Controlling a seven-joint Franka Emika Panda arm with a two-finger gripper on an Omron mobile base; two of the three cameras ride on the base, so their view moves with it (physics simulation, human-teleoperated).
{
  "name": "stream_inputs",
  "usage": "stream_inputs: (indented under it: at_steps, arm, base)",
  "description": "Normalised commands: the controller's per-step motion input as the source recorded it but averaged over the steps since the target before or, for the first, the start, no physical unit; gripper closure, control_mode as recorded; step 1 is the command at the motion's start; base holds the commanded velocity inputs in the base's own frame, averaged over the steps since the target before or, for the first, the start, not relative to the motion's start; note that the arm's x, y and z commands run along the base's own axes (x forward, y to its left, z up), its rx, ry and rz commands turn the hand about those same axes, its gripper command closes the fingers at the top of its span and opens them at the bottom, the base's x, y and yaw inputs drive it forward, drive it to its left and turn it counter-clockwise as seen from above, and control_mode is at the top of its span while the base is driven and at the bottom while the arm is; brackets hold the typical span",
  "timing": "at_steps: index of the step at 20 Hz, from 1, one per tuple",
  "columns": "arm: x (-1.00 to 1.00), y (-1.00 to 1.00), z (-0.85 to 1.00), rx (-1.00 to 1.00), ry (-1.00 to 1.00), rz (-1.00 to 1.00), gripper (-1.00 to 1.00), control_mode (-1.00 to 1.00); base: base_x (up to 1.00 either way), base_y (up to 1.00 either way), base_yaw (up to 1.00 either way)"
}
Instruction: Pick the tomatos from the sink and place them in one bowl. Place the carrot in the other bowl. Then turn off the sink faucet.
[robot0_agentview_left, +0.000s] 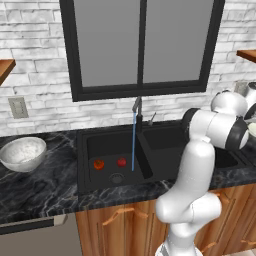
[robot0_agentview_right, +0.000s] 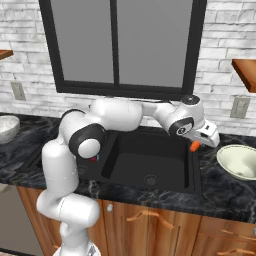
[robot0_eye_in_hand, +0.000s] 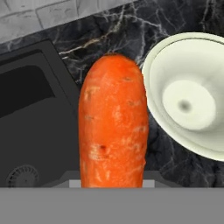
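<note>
Between sink (robot0_agentview_right: 150, 157) and cream bowl (robot0_agentview_right: 240, 161), unlabelled carrot (robot0_agentview_right: 195, 146) in end effector (robot0_agentview_right: 199, 144).

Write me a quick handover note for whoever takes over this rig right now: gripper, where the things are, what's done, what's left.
Gripper: shut on the carrot, held above the counter between the sink and the cream bowl.
Tomatoes: both in the left basin, one orange-red, one red.
Mottled grey bowl: on the counter left of the sink, nothing visible in it.
Faucet: water running.
Done: carrot picked up.
Left: drop the carrot in the cream bowl, move both tomatoes to the grey bowl, turn off the faucet.
</note>
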Motion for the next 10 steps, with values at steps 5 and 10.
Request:
stream_inputs:
  at_steps: [5,10]
  arm:
    - [0.09,-0.31,0.0,-0.01,0.0,-0.05,1.0,-1.0]
    - [0.08,-0.3,0.0,-0.01,0.0,-0.05,1.0,-1.0]
  base:
    - [0.0,0.0,0.0]
    - [0.0,0.0,0.0]
